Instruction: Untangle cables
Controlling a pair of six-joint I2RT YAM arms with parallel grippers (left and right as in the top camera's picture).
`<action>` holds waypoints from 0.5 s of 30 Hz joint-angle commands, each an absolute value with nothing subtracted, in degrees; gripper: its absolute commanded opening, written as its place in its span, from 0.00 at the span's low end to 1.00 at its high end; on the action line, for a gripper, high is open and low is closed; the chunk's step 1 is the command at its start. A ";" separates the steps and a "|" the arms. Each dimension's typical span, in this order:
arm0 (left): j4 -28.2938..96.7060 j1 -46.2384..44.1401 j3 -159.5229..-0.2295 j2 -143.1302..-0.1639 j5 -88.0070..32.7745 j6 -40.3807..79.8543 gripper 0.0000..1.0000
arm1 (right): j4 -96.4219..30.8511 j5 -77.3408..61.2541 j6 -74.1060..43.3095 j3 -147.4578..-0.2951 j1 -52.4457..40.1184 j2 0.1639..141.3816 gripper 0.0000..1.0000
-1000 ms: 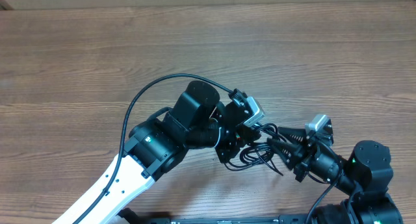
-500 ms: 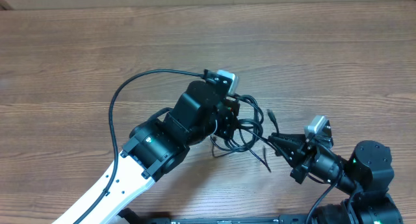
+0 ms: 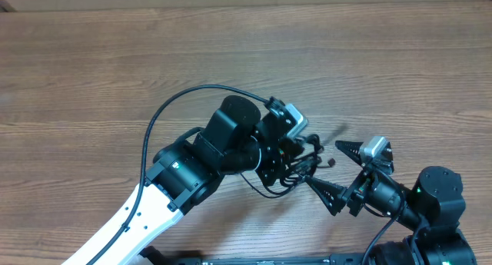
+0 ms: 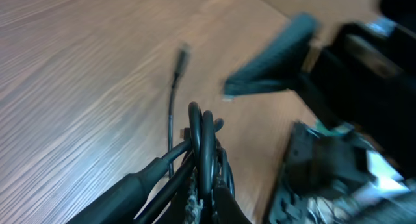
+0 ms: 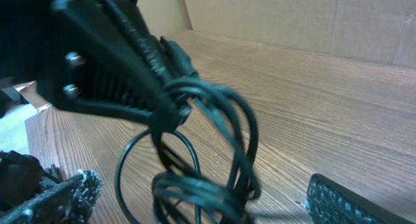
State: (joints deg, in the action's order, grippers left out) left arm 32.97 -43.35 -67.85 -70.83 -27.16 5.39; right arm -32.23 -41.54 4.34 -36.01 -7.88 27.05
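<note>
Gripping the cables (image 4: 207,143) | left fingers (image 5: 117,62) are pinching shut on them | right fingers (image 3: 321,193) are standing wide apart, holding nothing

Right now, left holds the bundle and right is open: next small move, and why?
Probably close the right gripper on the loose plug end. Its jaws stand wide open beside the cables, which the left gripper clamps in a looped bundle, and that end seems to lie between them. A second grip lets the arms draw one strand out.
</note>
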 commanded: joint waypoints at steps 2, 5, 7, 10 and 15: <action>32.32 -43.16 -68.42 -70.39 -37.56 -1.96 0.04 | -32.03 -41.21 4.80 -36.82 -7.75 26.76 0.84; 32.32 -43.16 -68.42 -70.39 -37.54 -1.96 0.04 | -32.32 -41.21 4.80 -36.82 -7.75 26.76 0.29; 32.29 -43.16 -68.42 -70.39 -37.47 -1.96 0.04 | -32.34 -41.21 4.80 -36.82 -7.75 26.76 0.04; 31.59 -43.09 -68.42 -70.39 -31.79 -0.21 0.04 | -32.40 -41.25 4.80 -36.82 -7.75 26.76 0.04; 31.29 -42.98 -68.42 -70.39 -9.69 18.15 0.04 | -32.82 -42.48 5.08 -36.82 -7.75 26.76 0.04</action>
State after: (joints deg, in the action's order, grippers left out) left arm 31.70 -43.53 -67.85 -70.83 -26.13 5.61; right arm -32.73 -41.08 4.69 -36.01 -7.81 27.05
